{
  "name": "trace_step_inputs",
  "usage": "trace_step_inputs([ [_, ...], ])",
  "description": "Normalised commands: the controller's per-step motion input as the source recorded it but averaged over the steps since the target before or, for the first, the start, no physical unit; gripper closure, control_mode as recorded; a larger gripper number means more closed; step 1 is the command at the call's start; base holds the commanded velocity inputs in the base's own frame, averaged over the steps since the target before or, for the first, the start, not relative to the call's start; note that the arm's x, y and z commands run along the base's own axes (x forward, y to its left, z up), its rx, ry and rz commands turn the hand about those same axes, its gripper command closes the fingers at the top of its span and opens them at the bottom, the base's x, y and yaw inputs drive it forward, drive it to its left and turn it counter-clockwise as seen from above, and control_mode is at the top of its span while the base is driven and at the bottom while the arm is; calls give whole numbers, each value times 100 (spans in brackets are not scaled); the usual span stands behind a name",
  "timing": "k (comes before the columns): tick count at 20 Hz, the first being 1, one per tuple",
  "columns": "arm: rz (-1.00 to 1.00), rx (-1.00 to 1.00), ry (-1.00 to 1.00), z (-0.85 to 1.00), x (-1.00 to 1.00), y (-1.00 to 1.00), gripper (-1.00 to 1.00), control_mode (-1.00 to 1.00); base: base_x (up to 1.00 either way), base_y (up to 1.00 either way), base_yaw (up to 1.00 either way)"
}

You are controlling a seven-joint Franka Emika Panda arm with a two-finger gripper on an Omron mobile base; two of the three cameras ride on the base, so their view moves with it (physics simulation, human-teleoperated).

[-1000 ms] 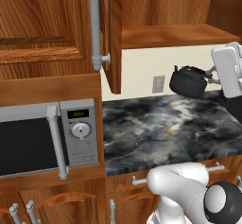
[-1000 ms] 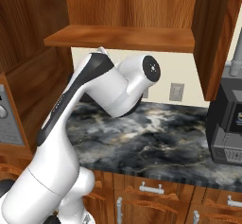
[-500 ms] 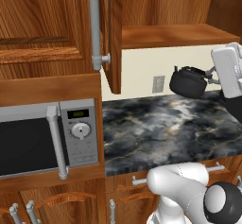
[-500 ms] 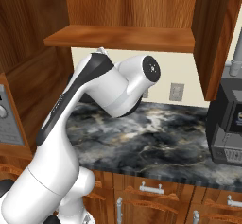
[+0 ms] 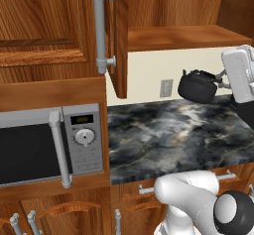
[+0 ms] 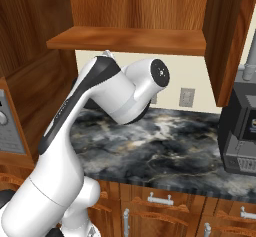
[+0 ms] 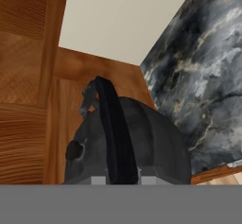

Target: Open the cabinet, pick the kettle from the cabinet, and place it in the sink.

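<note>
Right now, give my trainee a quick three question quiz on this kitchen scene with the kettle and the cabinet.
1. True or false: the kettle rests on the counter.
2. The cabinet door is: A open, B shut.
3. What appliance sits left of the counter, below the cabinet?

Key: 1 false, the gripper holds it in the air by its handle. 2 A. 3 the microwave.

I cannot read any text, brand or number in my views. The microwave (image 5: 49,147) has a small dark display (image 5: 82,119) above its dial, but the signs on it are too blurred for me. The coffee machine (image 6: 242,137) carries a small front panel (image 6: 247,164); its marks are also not readable.
</note>
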Motion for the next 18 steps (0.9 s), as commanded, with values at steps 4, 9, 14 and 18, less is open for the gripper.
trace_step_inputs([
  [4,0,0,0,0,0,0,100,-100,0,0,0],
  [9,0,0,0,0,0,0,100,-100,0,0,0],
  [14,0,0,1,-1,-4,0,100,-100,0,0,0],
  [18,0,1,-3,-3,-31,-5,100,-100,0,0,0],
])
